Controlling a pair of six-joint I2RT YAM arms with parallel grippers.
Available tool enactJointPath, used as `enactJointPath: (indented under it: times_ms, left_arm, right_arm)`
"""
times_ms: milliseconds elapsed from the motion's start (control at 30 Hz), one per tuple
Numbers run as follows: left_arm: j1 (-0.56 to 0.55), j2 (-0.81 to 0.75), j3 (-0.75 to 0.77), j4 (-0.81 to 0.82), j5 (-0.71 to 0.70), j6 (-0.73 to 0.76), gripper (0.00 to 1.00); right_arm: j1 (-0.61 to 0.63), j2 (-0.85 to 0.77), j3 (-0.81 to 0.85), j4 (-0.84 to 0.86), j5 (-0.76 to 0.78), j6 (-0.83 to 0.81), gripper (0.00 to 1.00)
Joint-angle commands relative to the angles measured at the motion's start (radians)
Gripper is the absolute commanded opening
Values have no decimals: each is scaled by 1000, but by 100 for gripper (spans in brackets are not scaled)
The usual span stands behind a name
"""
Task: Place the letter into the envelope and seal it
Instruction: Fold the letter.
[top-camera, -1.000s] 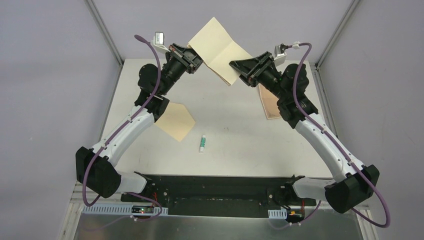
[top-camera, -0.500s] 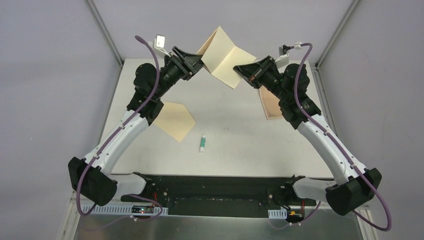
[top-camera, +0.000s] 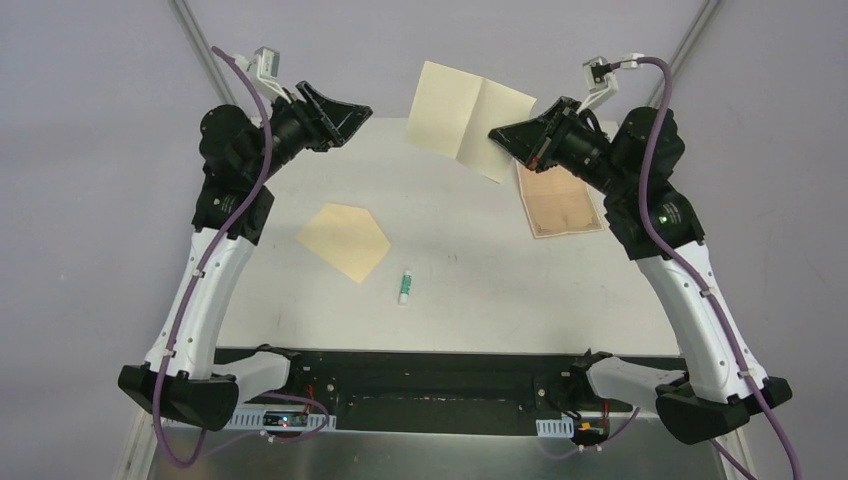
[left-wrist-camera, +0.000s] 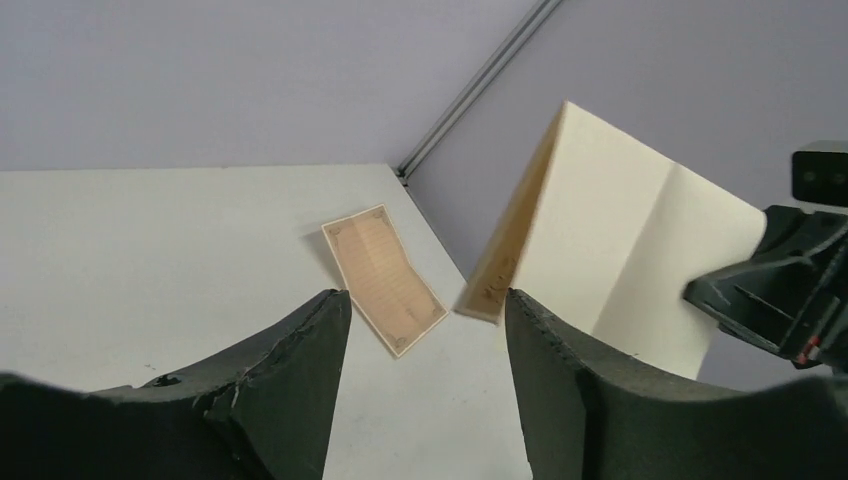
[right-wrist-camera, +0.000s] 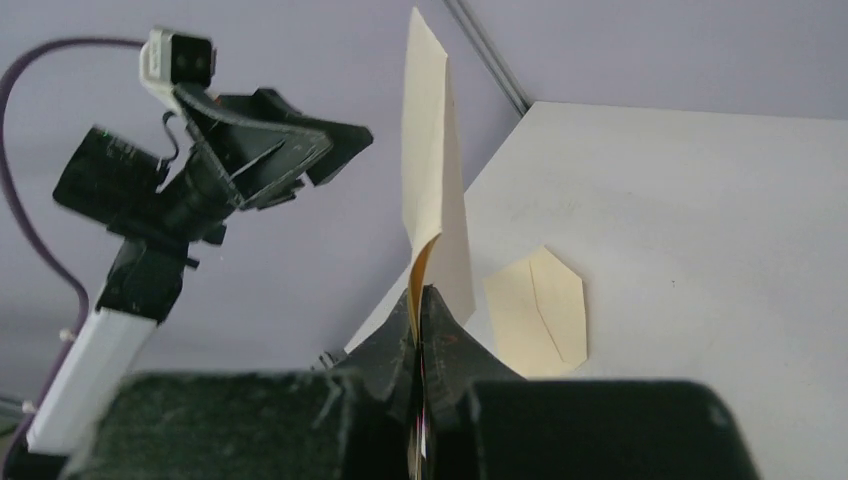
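The letter (top-camera: 465, 110), a pale cream sheet folded partly over along a crease, hangs in the air above the far edge of the table. My right gripper (top-camera: 502, 137) is shut on its right edge; in the right wrist view the paper (right-wrist-camera: 435, 180) rises straight out of the closed gripper (right-wrist-camera: 420, 298). My left gripper (top-camera: 348, 113) stands open well to the left of the letter (left-wrist-camera: 620, 250), with nothing between the fingers of the gripper (left-wrist-camera: 428, 300). The yellow-tan envelope (top-camera: 345, 240) lies flat on the table's left half, its pointed flap open (right-wrist-camera: 540, 310).
A tan printed sheet with an ornate border (top-camera: 560, 205) lies on the table below my right gripper, also in the left wrist view (left-wrist-camera: 385, 280). A small white-green tube (top-camera: 404, 286) lies near the middle front. Metal frame posts rise at the back corners.
My left gripper opened, let go of the letter and drew back to the left. My right gripper shut on the letter's right edge and now holds it alone, shifted slightly right.
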Motion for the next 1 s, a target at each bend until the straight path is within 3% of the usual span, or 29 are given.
enactJointPath:
  times_ms: [0,167,300,500,700,967]
  left_arm:
    - [26,93,83,-165,115,94,58]
    - [38,184,97,-148,218,66,57]
    - [37,230,82,-27,361,-3,56]
    - [37,186,13,232,488,-113,60]
    - [37,144,-37,437,564,-238,61]
    - [-10,141,-26,453,568,-242,62]
  right_arm:
    - [-2,-24,83,-125,-123,-183,0]
    - [-1,-42,92,-92,-267,-189,0]
    - [0,-31,90,-45,-346,-154,0]
    - [1,46,153,-129,-268,-160,0]
    - [0,96,154,-95,-279,-121,0]
    - [1,132,125,45,-355,-25,0]
